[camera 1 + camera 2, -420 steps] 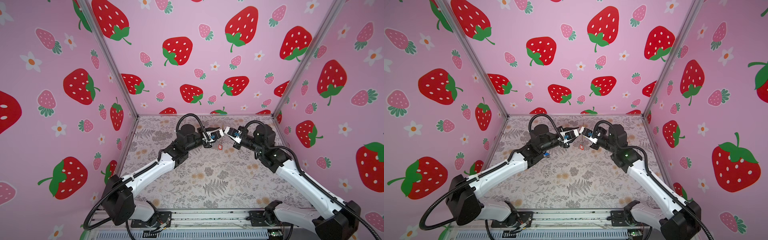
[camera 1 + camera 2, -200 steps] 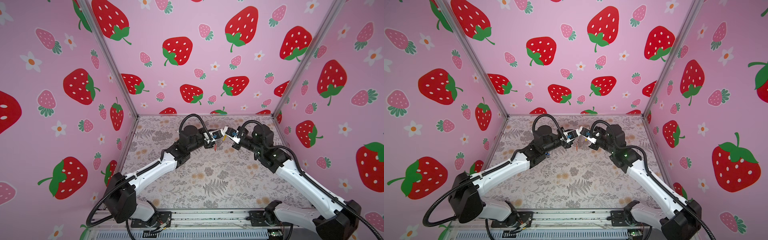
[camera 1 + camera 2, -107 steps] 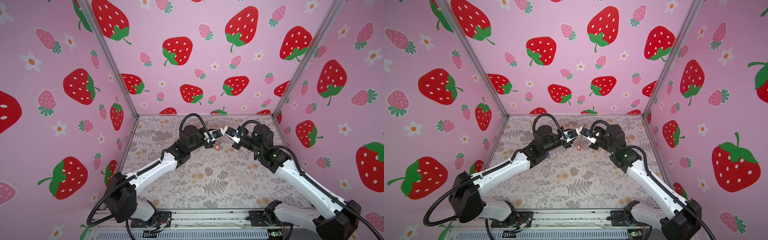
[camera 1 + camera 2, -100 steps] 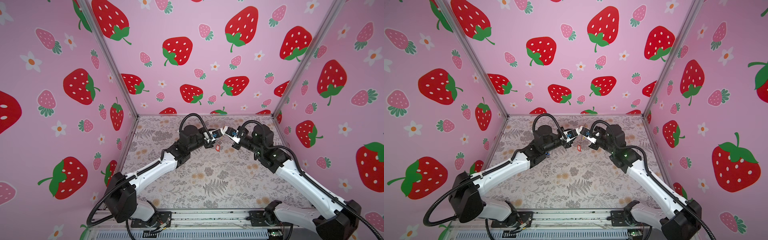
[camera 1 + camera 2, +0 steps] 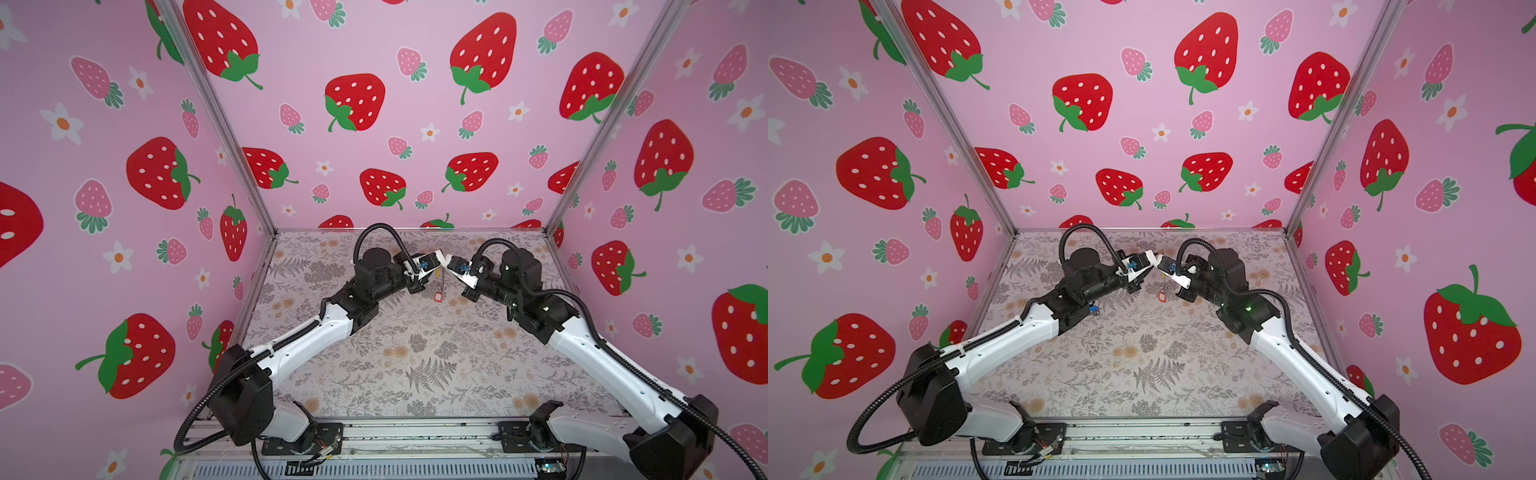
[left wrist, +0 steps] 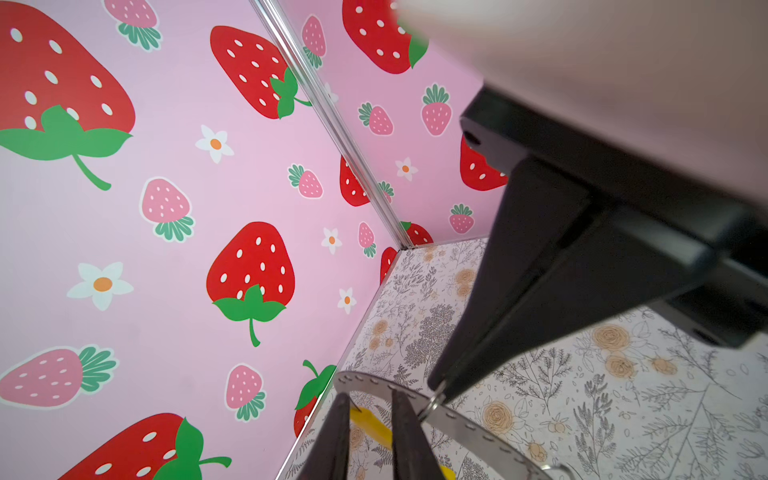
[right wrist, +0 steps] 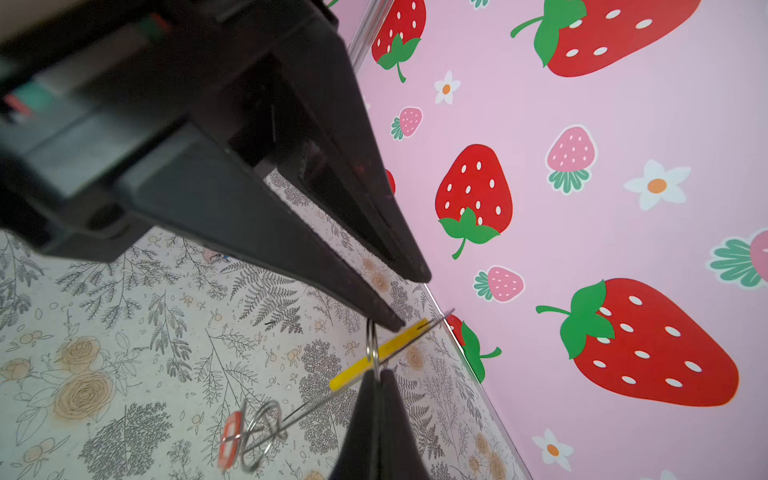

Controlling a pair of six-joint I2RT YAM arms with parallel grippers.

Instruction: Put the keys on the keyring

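- Left tool [image 6: 370, 392] is found spread a little: a gap is seen between its two fingers in both wrist views.
- Right tool [image 7: 376, 374] is found pressed together, with a small metal ring [image 7: 372, 345] pinched at its very tip.
- Both tools are recorded tip to tip in the air above the rear middle of the surface [image 5: 415, 353] in both top views.
- The keyring [image 6: 473, 426] is located between the two tools, clear of the surface. It is seen as a grey perforated band in the left wrist view and edge-on as a thin line in the right wrist view.
- Its yellow segment [image 7: 353, 372] is seen between the left tool's fingers in the left wrist view. In the right wrist view only one of those fingertips is seen to meet it, so whether the segment is gripped cannot be told.
- The small metal ring is seen crossing the yellow segment; whether it is threaded on cannot be told.
- The key with the red-framed tag [image 5: 1161, 294] is noted hanging on the keyring below the tools, off the surface.
- The key with the blue tag [image 5: 1094, 308] is noted lying on the surface just beside the left arm, well apart from the keyring.
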